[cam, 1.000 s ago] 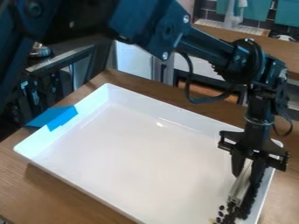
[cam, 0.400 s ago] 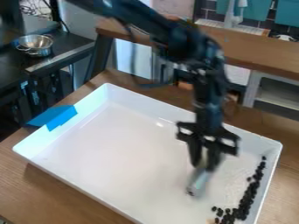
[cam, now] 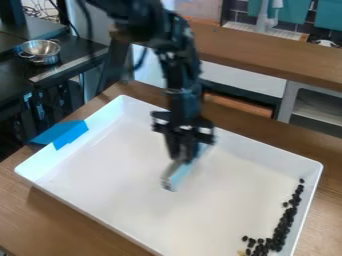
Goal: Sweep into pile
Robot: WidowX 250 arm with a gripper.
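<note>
Brown wood table [cam: 60, 220] under it all, and this sweep looks well along! Behind runs a wooden counter [cam: 254, 55]; across the table, that big white tray [cam: 127, 200]. Over its middle hangs the gripper [cam: 180, 157], fingers clenched on a pale, flat tool [cam: 176, 176], well apart from the dark pieces. Steel bowl [cam: 44, 56] off left, blue tape [cam: 65, 134] on the rim. And the dark pieces [cam: 286, 221]: gathered by the right wall, but strung out, so tightening probably remains
</note>
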